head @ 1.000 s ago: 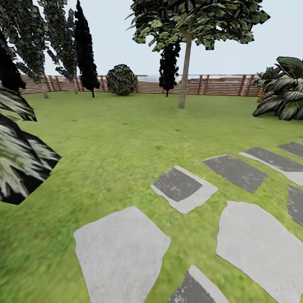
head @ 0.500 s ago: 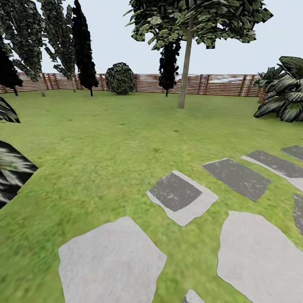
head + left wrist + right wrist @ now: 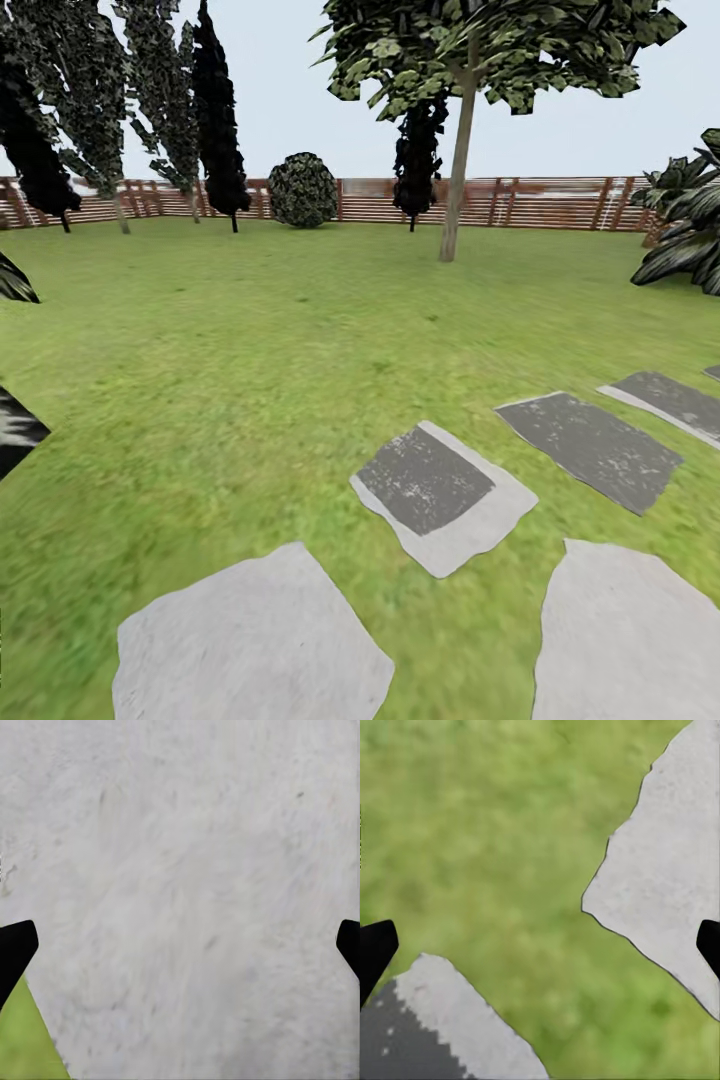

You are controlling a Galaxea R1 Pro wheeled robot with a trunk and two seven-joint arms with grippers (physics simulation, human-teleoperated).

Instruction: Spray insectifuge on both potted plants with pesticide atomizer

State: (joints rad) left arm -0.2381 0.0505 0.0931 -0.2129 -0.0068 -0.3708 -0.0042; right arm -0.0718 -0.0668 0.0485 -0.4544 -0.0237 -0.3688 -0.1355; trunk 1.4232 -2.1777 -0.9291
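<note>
I am in the garden, looking over a green lawn (image 3: 250, 350) with grey stepping stones (image 3: 440, 495) toward a brown slatted fence (image 3: 560, 200). The pesticide atomizer is out of view, and the potted plants are only partly in view. In the left wrist view my left gripper (image 3: 180, 945) is open, its black fingertips (image 3: 13, 949) far apart above a pale stone slab (image 3: 187, 870). My right gripper (image 3: 540, 945) is open too, over grass (image 3: 480, 832) between two stones, with nothing between its fingers.
A tall tree (image 3: 458, 180) stands mid-lawn ahead, with a round bush (image 3: 302, 190) and dark cypresses (image 3: 218, 130) along the fence. A broad-leaved potted plant sits at the right edge. Dark speckled leaves (image 3: 12, 435) poke in at the left edge.
The whole head view has shifted, so the camera has moved. The leafy plant at the left has slid mostly out of frame and the stones sit lower in the picture.
</note>
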